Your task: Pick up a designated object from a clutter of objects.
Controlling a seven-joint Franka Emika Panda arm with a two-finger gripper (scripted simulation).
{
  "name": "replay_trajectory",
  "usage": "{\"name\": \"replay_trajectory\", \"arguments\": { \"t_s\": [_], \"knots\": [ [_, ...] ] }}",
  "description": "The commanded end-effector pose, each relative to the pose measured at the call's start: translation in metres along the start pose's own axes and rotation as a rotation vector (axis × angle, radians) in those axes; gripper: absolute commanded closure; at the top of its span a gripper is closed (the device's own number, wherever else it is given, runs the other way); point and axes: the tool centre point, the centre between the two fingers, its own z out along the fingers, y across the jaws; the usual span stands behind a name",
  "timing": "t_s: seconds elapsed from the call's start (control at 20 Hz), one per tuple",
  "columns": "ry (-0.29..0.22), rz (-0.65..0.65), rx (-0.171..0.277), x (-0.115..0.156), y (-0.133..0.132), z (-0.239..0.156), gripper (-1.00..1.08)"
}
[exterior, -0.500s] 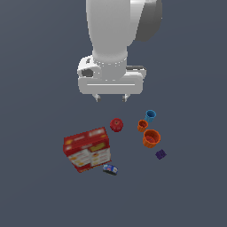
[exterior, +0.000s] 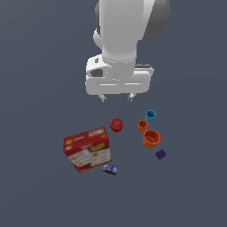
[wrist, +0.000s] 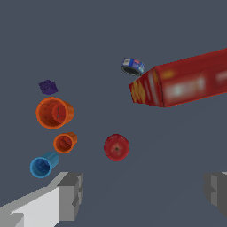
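In the exterior view, the white arm's gripper (exterior: pixel 117 97) hangs above the clutter, its jaws spread wide and holding nothing. The small orange ribbed cup (exterior: pixel 142 125) sits between the blue ribbed cup (exterior: pixel 150 115) and the large orange ribbed cup (exterior: pixel 151 138), close to both. The red round fruit (exterior: pixel 116 124) lies apart toward that view's left.

In the wrist view, the small orange cup (wrist: pixel 65 142) shows open floor between it and the fruit (wrist: pixel 116 147). The red-and-white printed box (wrist: pixel 181 87), small blue tin (wrist: pixel 132 66) and tiny purple block (wrist: pixel 48 87) lie farther off.

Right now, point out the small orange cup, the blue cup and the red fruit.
small orange cup (exterior: pixel 142 125), exterior view, on its rim.
blue cup (exterior: pixel 150 115), exterior view, on its open mouth.
red fruit (wrist: pixel 116 147), wrist view, on its top.
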Motion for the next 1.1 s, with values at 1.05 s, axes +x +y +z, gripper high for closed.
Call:
{"name": "replay_trajectory", "arguments": {
  "t_s": [1.05],
  "knots": [
    [0.010,0.114,0.011,0.004,-0.075,0.099,-0.92]
  ]
}}
